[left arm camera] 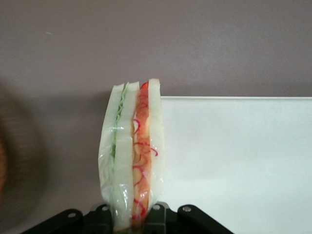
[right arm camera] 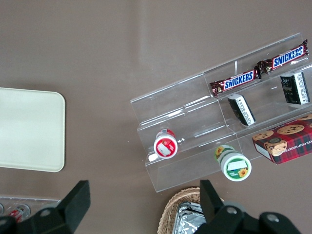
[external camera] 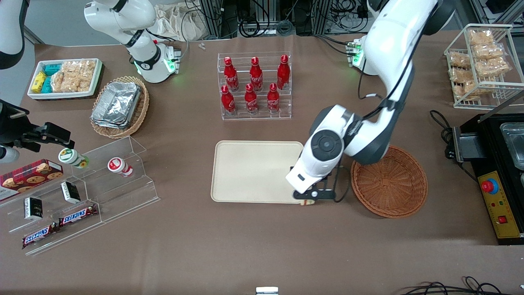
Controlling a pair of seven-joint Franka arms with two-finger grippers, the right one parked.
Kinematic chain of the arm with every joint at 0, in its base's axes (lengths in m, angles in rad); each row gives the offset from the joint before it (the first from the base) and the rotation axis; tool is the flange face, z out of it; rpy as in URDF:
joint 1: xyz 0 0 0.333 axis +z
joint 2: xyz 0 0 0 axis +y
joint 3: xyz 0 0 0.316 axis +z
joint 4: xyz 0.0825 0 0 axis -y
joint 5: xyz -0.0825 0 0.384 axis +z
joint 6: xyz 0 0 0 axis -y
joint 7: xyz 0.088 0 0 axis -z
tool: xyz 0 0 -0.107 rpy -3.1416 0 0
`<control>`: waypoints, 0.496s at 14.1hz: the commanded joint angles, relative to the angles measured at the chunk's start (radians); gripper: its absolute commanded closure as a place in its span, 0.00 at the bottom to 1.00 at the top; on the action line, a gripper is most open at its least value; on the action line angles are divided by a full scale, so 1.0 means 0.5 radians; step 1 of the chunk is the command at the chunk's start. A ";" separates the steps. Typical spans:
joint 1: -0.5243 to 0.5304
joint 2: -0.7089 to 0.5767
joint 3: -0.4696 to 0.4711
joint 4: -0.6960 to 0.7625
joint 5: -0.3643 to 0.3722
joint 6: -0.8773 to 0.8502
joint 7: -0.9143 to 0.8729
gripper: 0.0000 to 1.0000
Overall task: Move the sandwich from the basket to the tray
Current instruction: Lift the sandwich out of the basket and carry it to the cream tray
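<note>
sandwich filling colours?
Sandwich in the gripper: green and orange-red layers between pale bread; left wrist view.

A robot laboratory arranged as a small shop was shown: snacks were displayed on an acrylic stand [external camera: 82, 196], red bottles [external camera: 254, 86] in a clear rack, while cables [external camera: 262, 20] and a control box with a red stop button [external camera: 489, 186] were seen at the table's edges.

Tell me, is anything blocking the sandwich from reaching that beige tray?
Nothing visible is. The pincer holds the sandwich right at the tray's edge nearest the basket, and the tray surface shows bare.
</note>
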 commanded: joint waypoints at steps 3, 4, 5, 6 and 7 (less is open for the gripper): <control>-0.081 0.175 0.014 0.106 -0.050 0.083 -0.021 0.96; -0.081 0.181 0.014 0.103 -0.123 0.086 -0.024 0.96; -0.081 0.178 0.014 0.097 -0.212 0.083 -0.024 0.94; -0.081 0.166 0.014 0.067 -0.249 0.077 -0.024 0.94; -0.084 0.163 0.014 0.045 -0.253 0.077 -0.024 0.94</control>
